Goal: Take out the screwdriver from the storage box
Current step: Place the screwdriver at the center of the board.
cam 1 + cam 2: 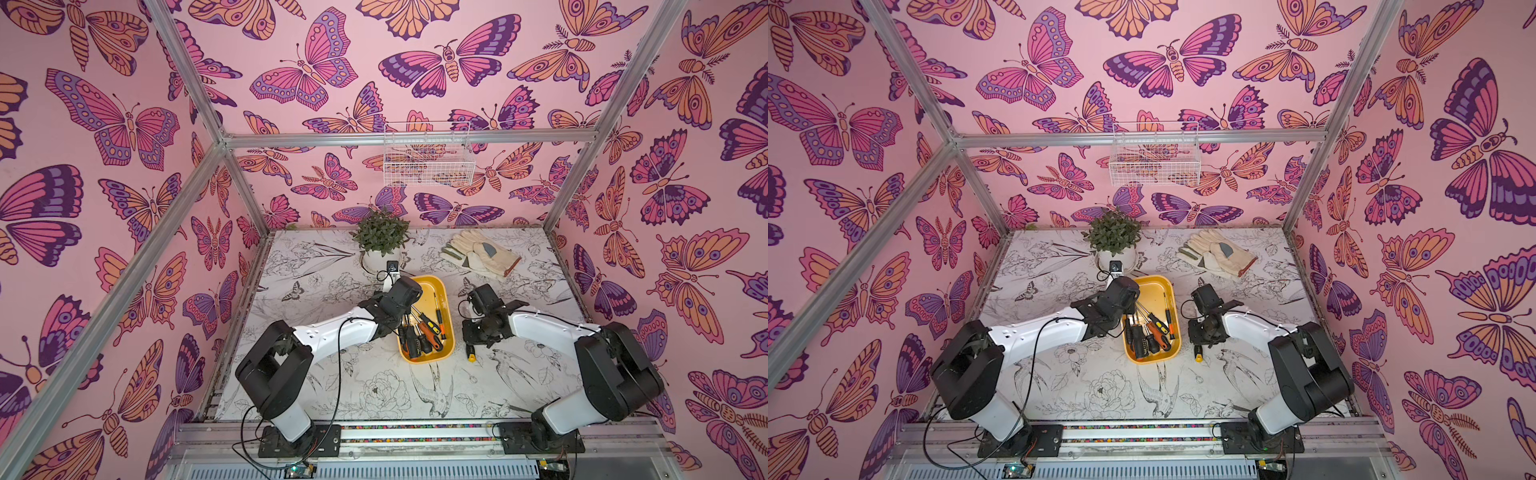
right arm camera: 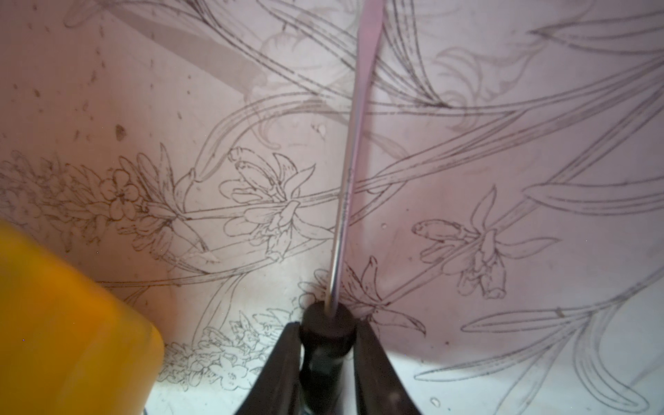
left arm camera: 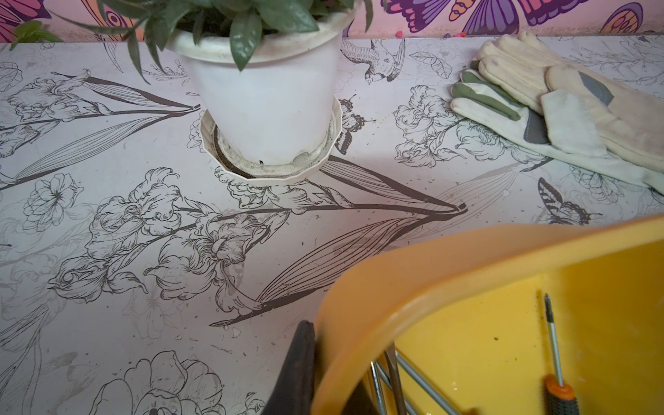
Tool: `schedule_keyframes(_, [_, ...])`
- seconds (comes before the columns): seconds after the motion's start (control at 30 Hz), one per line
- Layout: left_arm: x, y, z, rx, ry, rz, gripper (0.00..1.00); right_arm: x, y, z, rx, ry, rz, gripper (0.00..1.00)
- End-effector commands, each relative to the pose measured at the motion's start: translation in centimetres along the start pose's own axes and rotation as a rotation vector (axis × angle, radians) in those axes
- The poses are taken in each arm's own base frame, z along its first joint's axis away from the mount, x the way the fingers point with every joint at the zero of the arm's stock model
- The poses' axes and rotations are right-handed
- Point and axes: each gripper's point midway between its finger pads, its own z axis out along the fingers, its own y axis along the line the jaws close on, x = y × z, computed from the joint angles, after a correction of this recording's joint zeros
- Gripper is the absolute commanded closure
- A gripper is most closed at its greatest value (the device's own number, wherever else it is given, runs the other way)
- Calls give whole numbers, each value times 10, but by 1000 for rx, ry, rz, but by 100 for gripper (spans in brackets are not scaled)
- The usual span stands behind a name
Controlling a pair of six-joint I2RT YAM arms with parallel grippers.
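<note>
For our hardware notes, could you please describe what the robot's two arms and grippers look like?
The left arm and right arm both have smooth white shells between bulky black joints, bolted to black base plates. A thin black cable runs loosely along each. The left gripper and right gripper are black, with dark, wedge-shaped fingers.

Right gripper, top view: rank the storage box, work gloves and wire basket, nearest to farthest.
1. The storage box, beside the right gripper, on its left.
2. The work gloves, at the table's back.
3. The wire basket, on the back wall.
</note>
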Motion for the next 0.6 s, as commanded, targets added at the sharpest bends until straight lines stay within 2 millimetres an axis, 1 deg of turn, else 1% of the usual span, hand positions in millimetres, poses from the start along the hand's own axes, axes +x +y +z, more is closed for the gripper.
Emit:
schedule_keyframes(0.0, [-15,-1,-5,19,-46,-34,100,-6,-2,-3,17,0,9,68])
schedule_keyframes(0.13, [-15,-1,-4,20,-45,-33,100,-6,-2,-4,16,-4,10,62])
schedule_keyframes(0.33, [-14,-2,-4,20,-43,-33,100,-7,-2,-9,13,-23,9,57])
schedule_keyframes(0.57, [-14,-2,-4,19,-43,-31,100,-10,2,-21,-17,-65,20,53])
